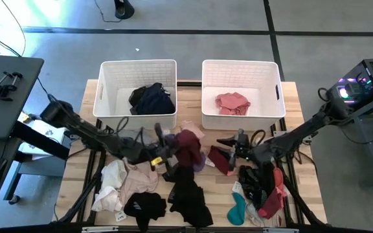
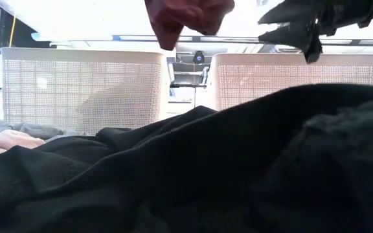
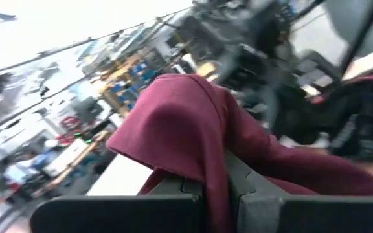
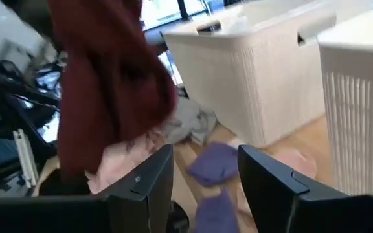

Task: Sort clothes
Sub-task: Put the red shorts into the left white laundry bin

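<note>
Left gripper: the left gripper [image 1: 162, 154], near the table's centre, is clamped tight on a maroon garment [image 1: 188, 147], which drapes over its fingers [image 3: 193, 194] in the left wrist view and hangs clear of the table in the low view [image 2: 186, 19].
Right gripper: the right gripper [image 1: 233, 150], at 3 o'clock of the maroon garment, has its jaws parted and holds nothing; between its fingers [image 4: 144, 188] the right wrist view shows lavender, grey and pale pink pieces [image 4: 214, 162] lying on the wooden table [image 1: 290, 107].
Left bin: at 11 o'clock of the table, the white left bin [image 1: 138, 66] holds dark navy clothing [image 1: 151, 100].
Right bin: at 1 o'clock, the white right bin [image 1: 240, 65] holds a pink garment [image 1: 232, 103].
Unsorted clothes: black pieces [image 1: 188, 197] lie at 6 o'clock, cream and pale pink ones [image 1: 123, 184] at 8 o'clock, and a black and red heap with a teal sock [image 1: 236, 208] at 4 o'clock.
</note>
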Tool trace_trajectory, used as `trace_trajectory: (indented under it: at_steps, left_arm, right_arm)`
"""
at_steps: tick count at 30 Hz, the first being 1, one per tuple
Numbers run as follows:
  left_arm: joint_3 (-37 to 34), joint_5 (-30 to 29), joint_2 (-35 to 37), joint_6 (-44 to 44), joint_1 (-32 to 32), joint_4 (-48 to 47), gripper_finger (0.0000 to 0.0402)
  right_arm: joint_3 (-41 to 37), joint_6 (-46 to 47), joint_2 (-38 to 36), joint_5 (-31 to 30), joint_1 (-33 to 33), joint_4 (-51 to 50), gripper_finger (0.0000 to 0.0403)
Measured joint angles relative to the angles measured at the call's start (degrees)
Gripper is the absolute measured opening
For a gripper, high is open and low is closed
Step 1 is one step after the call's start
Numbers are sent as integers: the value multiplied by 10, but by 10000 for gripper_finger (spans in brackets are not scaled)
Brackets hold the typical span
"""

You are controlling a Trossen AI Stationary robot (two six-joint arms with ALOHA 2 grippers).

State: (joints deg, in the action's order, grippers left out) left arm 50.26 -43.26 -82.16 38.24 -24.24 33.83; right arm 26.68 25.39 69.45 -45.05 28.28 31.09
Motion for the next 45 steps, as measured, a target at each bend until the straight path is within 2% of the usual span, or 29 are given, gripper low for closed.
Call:
trace_trajectory:
  at_steps: [7,12,17,19,21,25,29,32,37,42,45]
  left_arm:
    - [0,-67,93,20,-4,-50,1]
    - [3,-142,176,105,13,-54,1]
    - [6,-231,259,199,60,-58,1]
    - [6,-248,287,203,89,-84,1]
    - [4,-248,311,172,122,-130,1]
    - [-11,-202,349,43,204,-272,1]
    - [-31,-80,354,-129,311,-410,1]
    - [-49,2,335,-212,396,-441,1]
    - [-66,56,271,-270,500,-465,7]
    - [-58,178,211,-317,564,-518,67]
    - [-16,206,190,-334,586,-576,117]
  right_arm:
    - [0,59,68,0,-10,9,160]
    - [-1,71,109,1,-17,40,160]
    - [-1,58,138,2,-25,77,160]
    - [-1,58,144,3,-30,80,160]
    - [-1,57,146,3,-35,82,160]
    - [-1,57,146,3,-43,82,160]
    - [-1,57,146,4,-44,82,160]
    - [-1,56,146,5,-44,82,160]
    - [-1,42,146,6,-48,94,160]
    - [0,42,146,7,-55,95,160]
    - [0,42,146,12,-58,95,160]
